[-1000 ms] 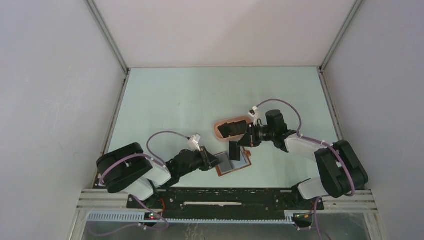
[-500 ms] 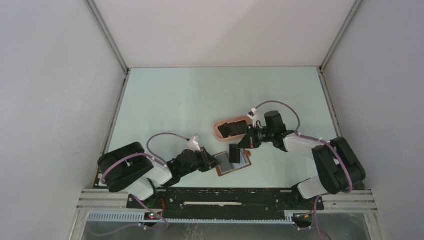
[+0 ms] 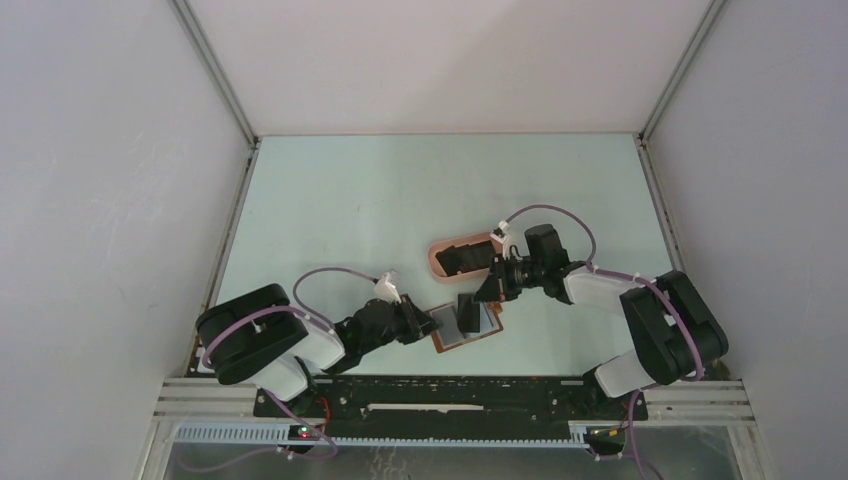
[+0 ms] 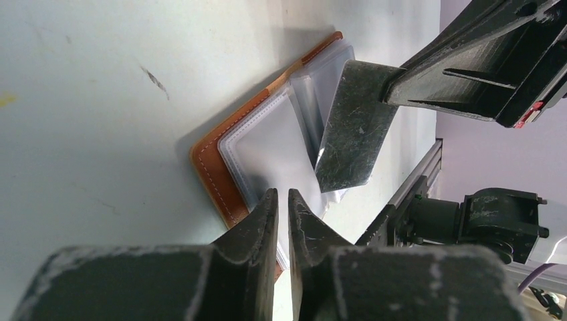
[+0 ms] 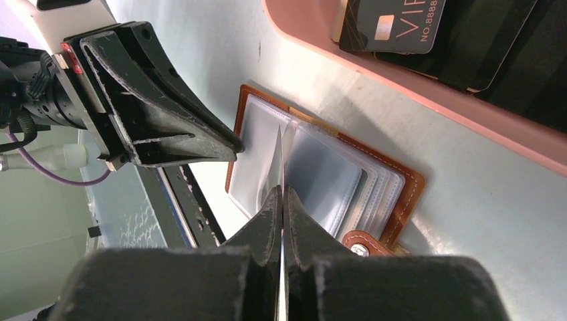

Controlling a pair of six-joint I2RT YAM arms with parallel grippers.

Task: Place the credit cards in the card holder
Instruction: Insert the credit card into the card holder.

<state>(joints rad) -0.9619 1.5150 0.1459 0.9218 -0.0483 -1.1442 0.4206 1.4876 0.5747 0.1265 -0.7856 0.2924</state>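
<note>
The card holder (image 3: 470, 327) lies open near the table's front, brown leather with clear pockets (image 4: 267, 150) (image 5: 321, 175) and a snap tab (image 5: 360, 247). My right gripper (image 3: 478, 298) (image 5: 282, 192) is shut on a black credit card (image 3: 467, 311) (image 4: 351, 127). The card stands on edge with its lower edge among the pockets. My left gripper (image 3: 428, 322) (image 4: 281, 195) has its jaws together, tips on the holder's left page. More credit cards (image 3: 462, 258) (image 5: 401, 27), black with a tan edge showing, lie in the pink tray.
The pink oval tray (image 3: 438, 262) (image 5: 414, 93) sits just behind the card holder. The black frame rail (image 3: 450, 385) runs along the table's near edge. Grey walls stand on both sides and at the back.
My right gripper has moved left and down with the black card, bringing it closer over the open pockets. The left gripper has stayed on the holder's left page.
</note>
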